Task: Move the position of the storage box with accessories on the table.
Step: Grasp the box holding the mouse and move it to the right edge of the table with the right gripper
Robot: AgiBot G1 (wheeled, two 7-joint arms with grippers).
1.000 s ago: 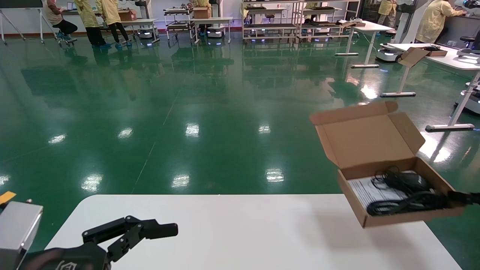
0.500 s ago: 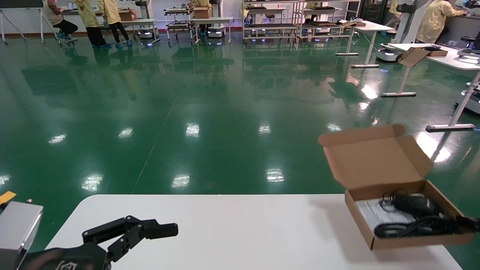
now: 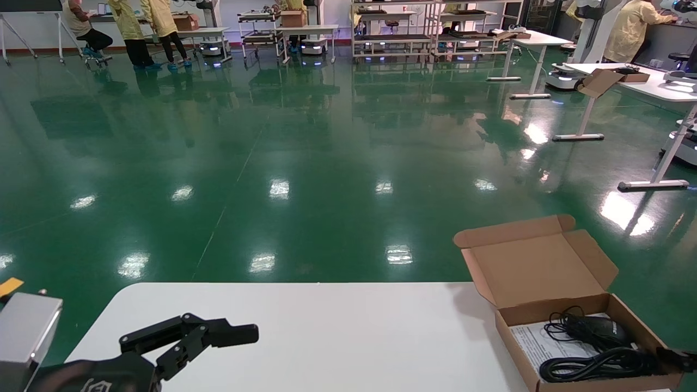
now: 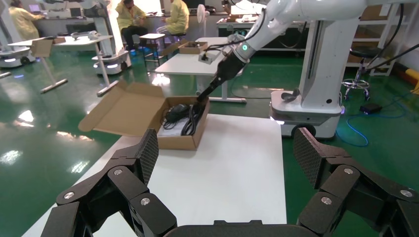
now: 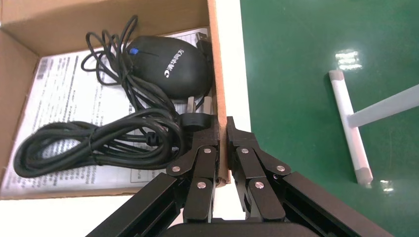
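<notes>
The storage box (image 3: 555,312) is brown cardboard with its lid standing open, at the right end of the white table (image 3: 348,337), low on or just above the surface. Inside lie a black mouse (image 3: 596,326), a coiled black cable (image 3: 599,365) and a white printed sheet (image 3: 536,343). My right gripper (image 3: 661,354) is shut on the box's right side wall (image 5: 217,74), one finger inside by the cable (image 5: 94,143) and mouse (image 5: 170,66), one outside. My left gripper (image 3: 239,333) hovers open at the table's near left, far from the box (image 4: 180,142).
A narrow strip of table shows beyond the box's gripped wall, then green floor (image 5: 306,74). Bare tabletop (image 4: 232,163) stretches between the left gripper and the box. Other desks, shelves and people stand far off across the floor.
My right gripper has brought the box down and nearer, from high over the table's far right corner to the tabletop level. The left arm has not moved.
</notes>
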